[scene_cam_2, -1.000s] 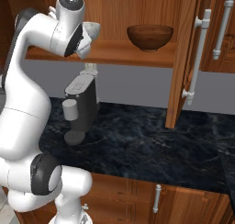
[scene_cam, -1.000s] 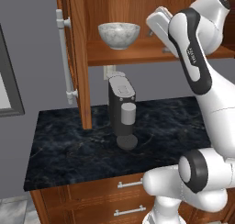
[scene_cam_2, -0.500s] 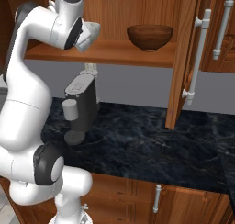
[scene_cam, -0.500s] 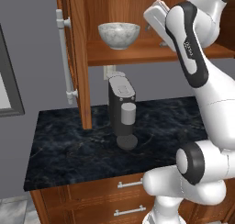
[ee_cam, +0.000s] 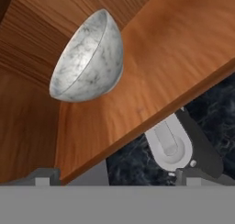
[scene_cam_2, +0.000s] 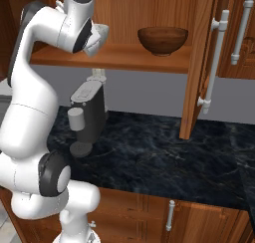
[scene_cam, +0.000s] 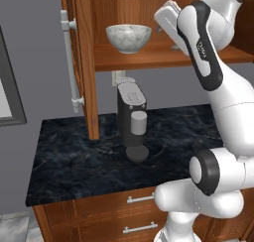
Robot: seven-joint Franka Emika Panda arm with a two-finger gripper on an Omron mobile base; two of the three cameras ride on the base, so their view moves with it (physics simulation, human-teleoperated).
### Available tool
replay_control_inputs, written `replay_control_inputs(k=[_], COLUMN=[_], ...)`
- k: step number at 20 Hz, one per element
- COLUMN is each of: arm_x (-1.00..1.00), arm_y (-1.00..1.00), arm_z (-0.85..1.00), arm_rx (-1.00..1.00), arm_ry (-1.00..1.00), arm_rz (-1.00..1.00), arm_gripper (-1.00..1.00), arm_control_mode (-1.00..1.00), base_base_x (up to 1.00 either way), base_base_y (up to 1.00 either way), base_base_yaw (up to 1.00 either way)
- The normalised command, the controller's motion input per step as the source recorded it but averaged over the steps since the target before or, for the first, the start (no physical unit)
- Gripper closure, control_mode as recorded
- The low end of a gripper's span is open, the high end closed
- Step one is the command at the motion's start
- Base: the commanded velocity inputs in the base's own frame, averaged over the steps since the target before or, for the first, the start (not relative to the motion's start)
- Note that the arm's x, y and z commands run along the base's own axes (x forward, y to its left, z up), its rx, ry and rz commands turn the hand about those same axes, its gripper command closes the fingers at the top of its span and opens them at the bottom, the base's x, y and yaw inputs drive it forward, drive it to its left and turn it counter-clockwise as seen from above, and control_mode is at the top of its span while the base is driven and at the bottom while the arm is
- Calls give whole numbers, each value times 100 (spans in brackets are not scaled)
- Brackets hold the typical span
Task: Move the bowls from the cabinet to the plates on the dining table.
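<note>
Two bowls, marbled (scene_cam: 128, 37) and brown (scene_cam_2: 162, 40), sat on the cabinet shelf (scene_cam: 163, 57) above a black tabletop (scene_cam: 89, 156); the gripper (ee_cam: 117, 175) stood released, empty.

My arm stood raised high, bent sharply at the elbow, with the wrist angled inward. The gripper (ee_cam: 117, 172) had its jaws spread wide, holding nothing.

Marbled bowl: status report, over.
Claw open, empty, short of marbled bowl. Bowl upright on cabinet shelf, untouched. Brown bowl on same shelf. Path clear.
</note>
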Motion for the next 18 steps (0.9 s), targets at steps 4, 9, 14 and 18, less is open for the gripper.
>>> replay_control_inputs(k=[4, 9, 14, 18], arm_x=[11, 17, 28, 39], arm_y=[6, 9, 14, 12], arm_z=[-12, 0, 0, 0], arm_rx=[0, 0, 0, 0], arm_ry=[0, 0, 0, 0], arm_rz=[0, 0, 0, 0], arm_gripper=[-100, -100, -100, -100], arm_control_mode=[-100, -100, -100, -100], base_base_x=[0, 0, 0, 0], base_base_y=[0, 0, 0, 0], base_base_yaw=[0, 0, 0, 0])
